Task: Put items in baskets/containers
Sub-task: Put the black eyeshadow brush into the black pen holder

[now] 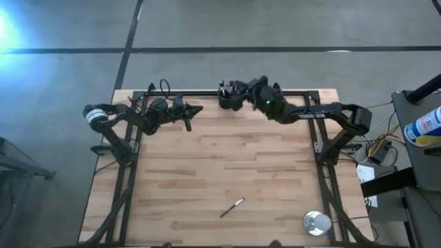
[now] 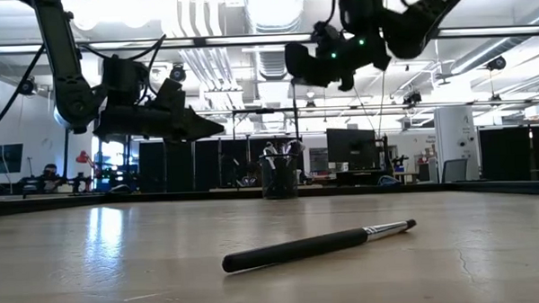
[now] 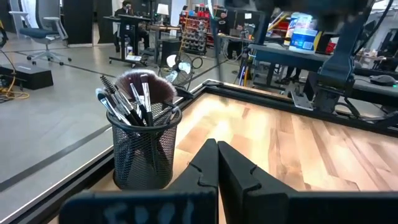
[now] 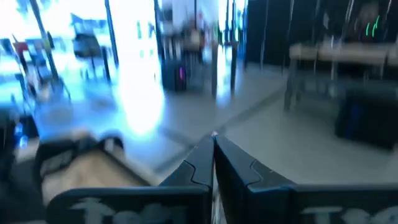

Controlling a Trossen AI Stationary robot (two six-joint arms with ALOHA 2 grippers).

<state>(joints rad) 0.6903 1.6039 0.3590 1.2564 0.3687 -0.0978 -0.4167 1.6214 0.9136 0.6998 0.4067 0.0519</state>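
Note:
The black mesh cup [image 3: 144,155] stands at the table's far edge [image 1: 226,98] [image 2: 279,175]. Several brushes stand in it with their bristle ends up, one of them with a wide fan head [image 3: 151,87]. One dark-handled brush with a silver ferrule [image 1: 232,207] [image 2: 318,244] lies flat on the wood near the near edge. My left gripper [image 1: 196,110] [image 3: 217,146] is shut and hovers left of the cup, pointing right. My right gripper [image 1: 236,88] [image 2: 293,65] [image 4: 213,142] is shut and hangs above the cup, holding nothing that shows.
A round silver disc [image 1: 317,222] lies by the near right corner. The black frame rails [image 1: 324,165] run along the table's sides and far edge. Bare wood [image 1: 220,155] stretches between the cup and the lying brush. The room lies beyond the far edge.

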